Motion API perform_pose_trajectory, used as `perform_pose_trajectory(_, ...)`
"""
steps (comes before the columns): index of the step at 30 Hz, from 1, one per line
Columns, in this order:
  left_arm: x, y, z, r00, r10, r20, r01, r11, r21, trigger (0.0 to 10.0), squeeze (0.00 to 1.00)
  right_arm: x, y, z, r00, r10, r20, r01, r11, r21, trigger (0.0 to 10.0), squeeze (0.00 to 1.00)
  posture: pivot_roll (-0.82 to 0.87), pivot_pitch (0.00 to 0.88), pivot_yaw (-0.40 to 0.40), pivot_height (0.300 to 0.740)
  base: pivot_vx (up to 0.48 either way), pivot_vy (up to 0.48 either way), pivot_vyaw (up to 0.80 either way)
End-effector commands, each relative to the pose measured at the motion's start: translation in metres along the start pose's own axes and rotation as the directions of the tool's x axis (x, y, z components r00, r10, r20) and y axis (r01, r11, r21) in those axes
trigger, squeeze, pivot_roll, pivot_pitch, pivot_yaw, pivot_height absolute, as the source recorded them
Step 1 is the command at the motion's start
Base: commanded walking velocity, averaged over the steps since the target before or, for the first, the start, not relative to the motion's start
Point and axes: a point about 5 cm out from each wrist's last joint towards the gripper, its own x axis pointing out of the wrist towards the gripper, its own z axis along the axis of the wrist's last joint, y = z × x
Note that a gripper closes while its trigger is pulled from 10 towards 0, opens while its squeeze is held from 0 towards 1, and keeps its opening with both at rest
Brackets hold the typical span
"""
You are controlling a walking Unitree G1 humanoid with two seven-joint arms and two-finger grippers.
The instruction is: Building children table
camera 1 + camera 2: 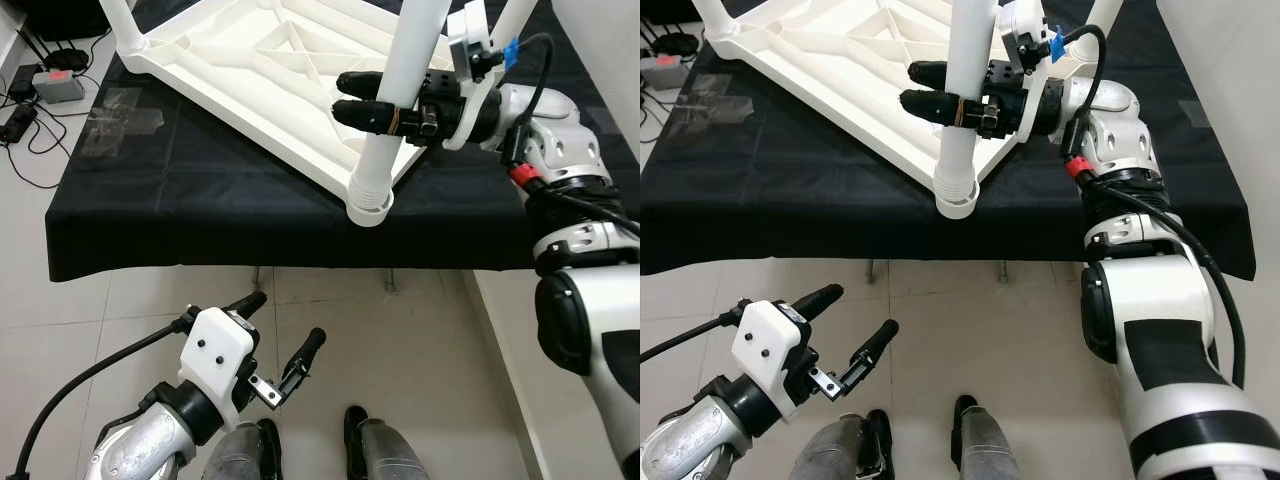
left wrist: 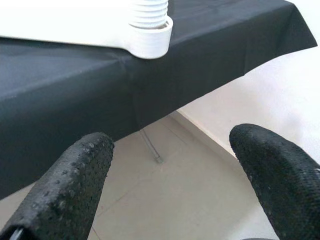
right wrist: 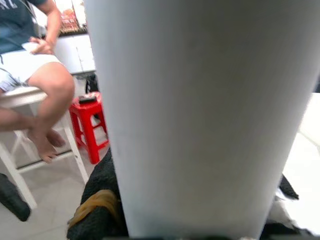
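So the smooth white plastic table leg (image 1: 400, 110), a plain round tube, is gripped by the right gripper (image 1: 375, 103), its black fingers clenched around it. The leg's ribbed end is seated in the corner socket of the upturned white children's table (image 1: 240, 75), which is laid on the black-clothed tabletop (image 1: 180, 200). The left gripper (image 1: 285, 340) is held high over the tiled floor (image 1: 400, 340), pebbled fingers spread apart.

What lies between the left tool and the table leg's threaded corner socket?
Nothing solid: the left tool hangs open over bare floor tile, apart from the socket; the black cloth's front edge lies between, per the left eye view.
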Motion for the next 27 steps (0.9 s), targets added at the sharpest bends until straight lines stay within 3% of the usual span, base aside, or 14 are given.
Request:
perform_pose_trajectory(1,-0.0028,-0.0029,-0.0019,1.0,-0.013,-0.019,0.013,1.0,0.0,10.0,0.0,0.0019,0.002,-0.0048,0.999,0.038,-0.014,-0.038,0.999,0.021,10.0,0.0,0.06,0.343,-0.014,0.74,0.0,0.0,0.0)
perform_pose_trajectory(11,-0.0033,-0.003,-0.0008,1.0,-0.007,-0.017,0.007,1.0,0.004,10.0,0.0,-0.0006,0.0025,-0.0087,0.996,0.083,-0.022,-0.082,0.995,0.047,10.0,0.0,0.06,0.348,-0.018,0.74,0.0,0.0,0.0)
perform_pose_trajectory(27,-0.0026,-0.0026,-0.0003,1.0,-0.002,-0.014,0.002,1.0,0.008,10.0,0.0,-0.0005,-0.0022,-0.0101,0.997,0.02,-0.069,-0.019,1.0,0.021,10.0,0.0,0.05,0.351,-0.022,0.74,0.0,0.0,0.0)
